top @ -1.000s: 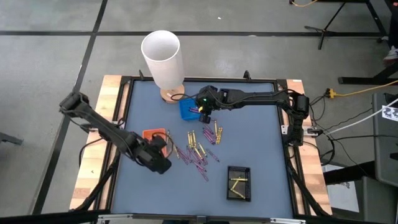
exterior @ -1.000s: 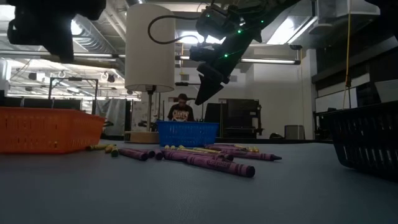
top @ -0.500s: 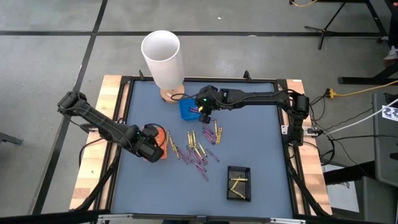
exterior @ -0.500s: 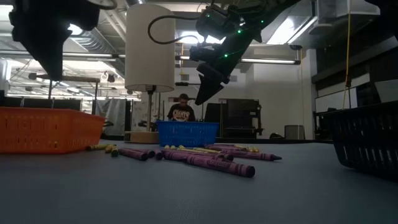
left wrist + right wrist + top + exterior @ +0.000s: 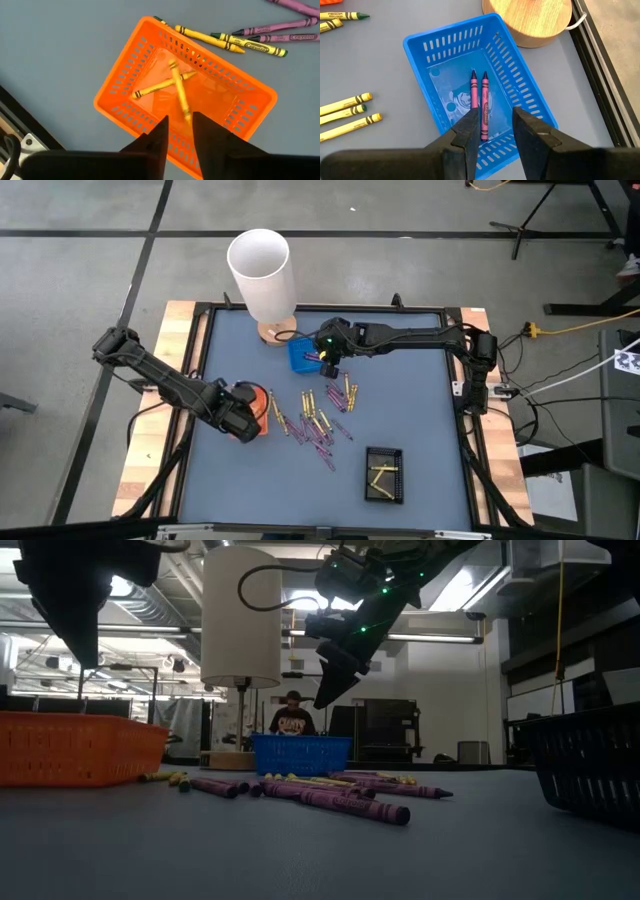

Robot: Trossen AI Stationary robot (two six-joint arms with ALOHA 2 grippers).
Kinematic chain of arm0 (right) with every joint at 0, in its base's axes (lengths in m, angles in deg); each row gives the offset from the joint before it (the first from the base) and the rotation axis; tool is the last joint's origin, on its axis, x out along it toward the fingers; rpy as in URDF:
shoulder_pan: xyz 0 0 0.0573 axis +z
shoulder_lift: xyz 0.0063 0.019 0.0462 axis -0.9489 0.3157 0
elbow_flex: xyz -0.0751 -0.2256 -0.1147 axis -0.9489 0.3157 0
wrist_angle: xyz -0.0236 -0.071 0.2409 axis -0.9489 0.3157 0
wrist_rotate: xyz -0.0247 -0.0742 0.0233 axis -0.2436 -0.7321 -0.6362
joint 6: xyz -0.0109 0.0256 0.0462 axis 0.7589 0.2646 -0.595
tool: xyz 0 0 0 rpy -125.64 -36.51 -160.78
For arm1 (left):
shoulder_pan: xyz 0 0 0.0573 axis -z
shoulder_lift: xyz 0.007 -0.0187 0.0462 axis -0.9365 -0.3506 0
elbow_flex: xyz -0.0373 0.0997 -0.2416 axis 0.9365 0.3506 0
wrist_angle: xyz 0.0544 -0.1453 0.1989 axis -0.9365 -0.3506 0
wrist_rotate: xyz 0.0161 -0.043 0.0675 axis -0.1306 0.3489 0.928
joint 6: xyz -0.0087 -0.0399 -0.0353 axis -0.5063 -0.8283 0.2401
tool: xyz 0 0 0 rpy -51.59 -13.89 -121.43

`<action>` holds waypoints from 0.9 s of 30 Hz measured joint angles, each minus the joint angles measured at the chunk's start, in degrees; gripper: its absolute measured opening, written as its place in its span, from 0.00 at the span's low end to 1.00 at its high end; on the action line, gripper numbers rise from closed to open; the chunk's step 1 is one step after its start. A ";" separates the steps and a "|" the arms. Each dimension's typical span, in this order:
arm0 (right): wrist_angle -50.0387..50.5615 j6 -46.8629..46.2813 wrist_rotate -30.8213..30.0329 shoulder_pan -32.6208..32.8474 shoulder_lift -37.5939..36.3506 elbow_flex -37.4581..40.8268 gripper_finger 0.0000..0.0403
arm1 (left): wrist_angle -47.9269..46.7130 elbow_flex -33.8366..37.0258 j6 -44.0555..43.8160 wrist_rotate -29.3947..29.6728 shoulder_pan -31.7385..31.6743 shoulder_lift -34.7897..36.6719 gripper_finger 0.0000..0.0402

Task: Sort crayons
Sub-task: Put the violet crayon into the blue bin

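purple crayons (image 5: 280, 31) marked "crayola"

Left gripper (image 5: 178, 131) moved from beside the orange tray's near edge to directly above the orange tray (image 5: 256, 397). Fingers now parted, nothing between them. Two orange-gold crayons (image 5: 175, 85) lie crossed in the tray below it.

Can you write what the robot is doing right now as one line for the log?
left tool: open above orange tray | tray: two orange-gold crayons, crossed | right tool: open above blue tray
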 joint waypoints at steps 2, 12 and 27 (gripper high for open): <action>0.02 -0.02 0.11 0.02 0.00 0.00 0.29 | 0.02 0.00 0.80 -0.01 0.00 0.00 0.22; 1.21 -7.17 14.74 0.50 0.00 0.00 0.29 | 0.71 0.00 7.72 7.81 0.00 0.00 0.32; 16.43 -5.55 11.42 4.69 0.00 0.00 0.29 | 7.04 0.00 17.33 13.73 0.00 0.00 0.32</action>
